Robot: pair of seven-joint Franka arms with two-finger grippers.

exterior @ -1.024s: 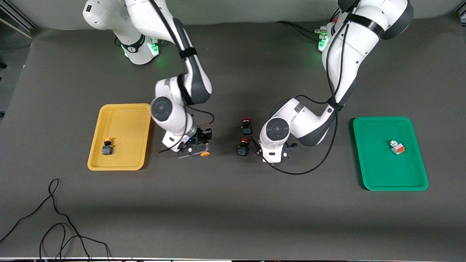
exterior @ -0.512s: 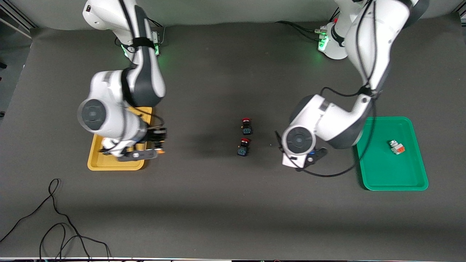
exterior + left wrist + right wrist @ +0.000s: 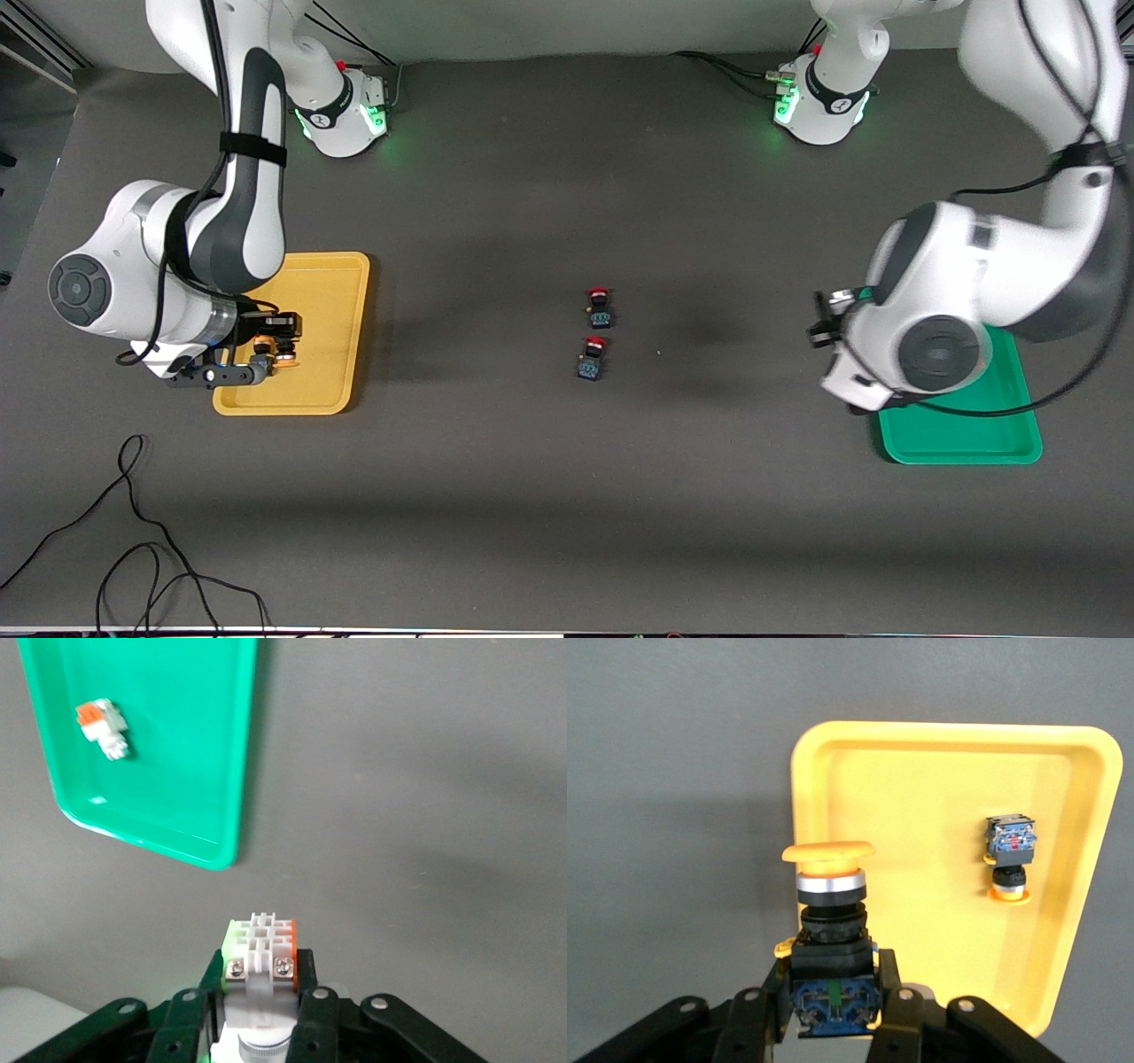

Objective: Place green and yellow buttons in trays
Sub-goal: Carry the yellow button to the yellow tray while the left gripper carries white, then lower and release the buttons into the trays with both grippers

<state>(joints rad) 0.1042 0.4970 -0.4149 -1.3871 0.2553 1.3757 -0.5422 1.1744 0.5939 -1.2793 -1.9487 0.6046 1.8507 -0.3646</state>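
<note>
While a yellow-capped button (image 3: pixel 829 930) is pinched by the right gripper (image 3: pixel 266 354) over the yellow tray (image 3: pixel 341 306), a white switch (image 3: pixel 261 943) is clamped by the left gripper (image 3: pixel 257 1010) beside the green tray (image 3: pixel 226 753).

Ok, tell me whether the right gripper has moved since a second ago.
Yes. The right gripper, shut on a yellow-capped button, has travelled from beside the red-capped buttons toward the right arm's end, now over the yellow tray.

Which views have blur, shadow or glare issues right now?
Front view: soft arm shadows on the mat around the two red-capped buttons. Left wrist view: small glare spots on the green tray rim. Right wrist view: the yellow-capped button in the right claw stays sharp.
</note>
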